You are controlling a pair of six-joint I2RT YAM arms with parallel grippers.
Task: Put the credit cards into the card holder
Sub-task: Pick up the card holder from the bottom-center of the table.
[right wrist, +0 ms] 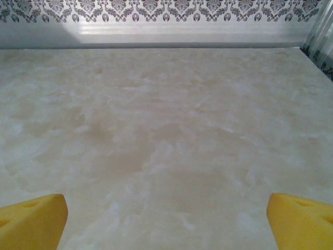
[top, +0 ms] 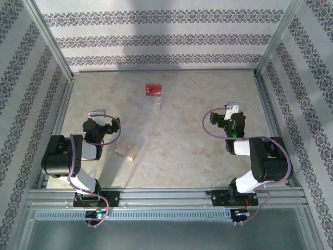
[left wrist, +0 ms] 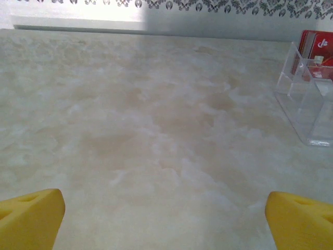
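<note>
The red credit cards stand at the far middle of the table, in the back of a clear plastic case; in the left wrist view the red credit cards stand in the back of that clear case at the right edge. The tan cards lie flat on the table, right of my left arm. My left gripper hovers open over bare table, its yellow fingertips wide apart. My right gripper is open too, with yellow fingertips spread over bare marble.
Patterned walls and metal rails fence the marble table on all sides. The clear case holds the red cards.
</note>
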